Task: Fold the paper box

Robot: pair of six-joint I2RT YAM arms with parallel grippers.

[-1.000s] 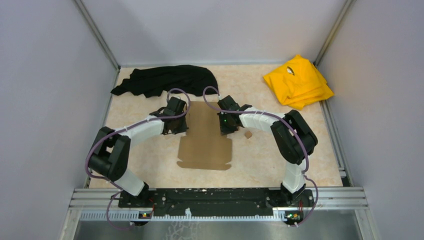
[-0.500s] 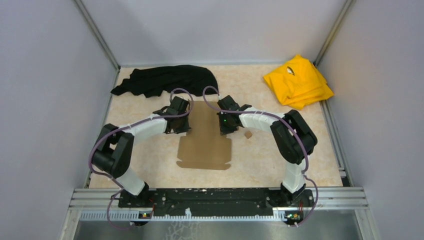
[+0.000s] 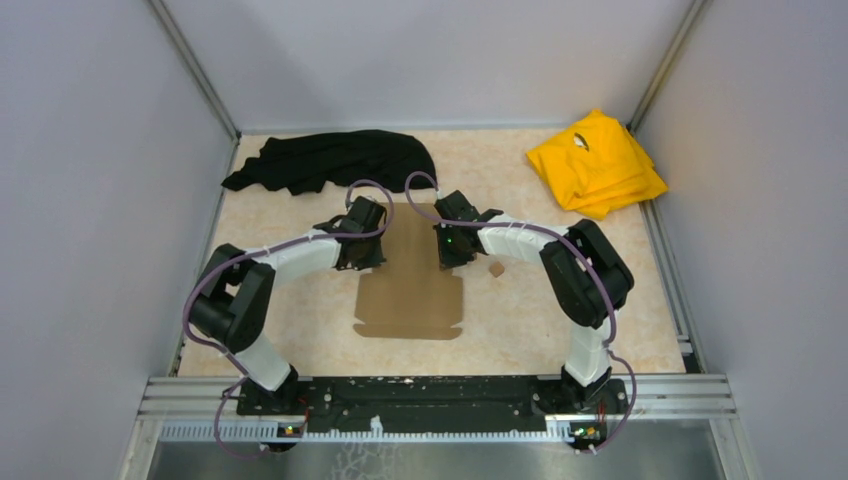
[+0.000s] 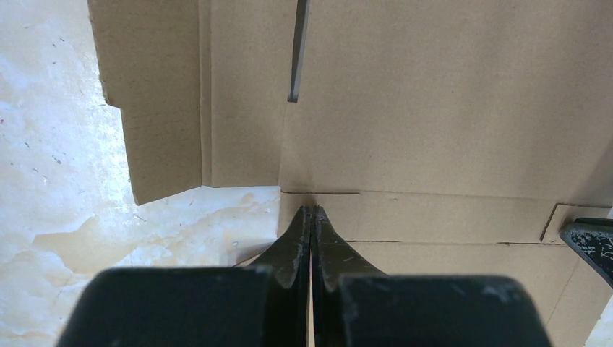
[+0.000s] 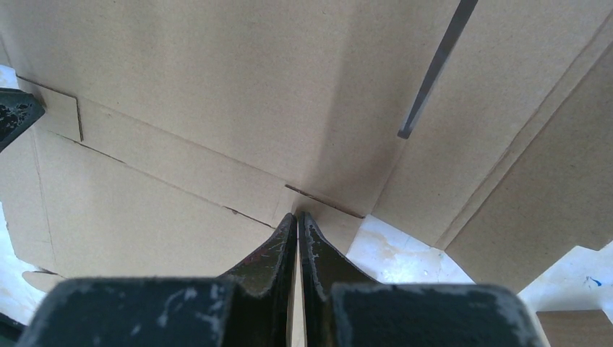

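Observation:
The paper box (image 3: 410, 290) is a flat brown die-cut sheet lying mid-table, with flaps and slits. My left gripper (image 3: 372, 256) sits at its far left edge and my right gripper (image 3: 447, 262) at its far right edge. In the left wrist view the left gripper (image 4: 311, 210) is shut, its tips resting at a flap corner of the cardboard (image 4: 434, 108). The right gripper (image 5: 296, 215) is also shut, tips against a crease of the cardboard (image 5: 181, 72). Whether either one pinches cardboard does not show. Each wrist view catches the other gripper at its edge.
A tiny brown cube (image 3: 495, 268) lies just right of the right gripper. A black cloth (image 3: 330, 160) is at the back left and a folded yellow cloth (image 3: 597, 162) at the back right. Grey walls enclose the table on three sides.
My left arm has shifted slightly to the right, bringing its gripper closer in over the sheet's left edge. The right arm and the sheet have not moved.

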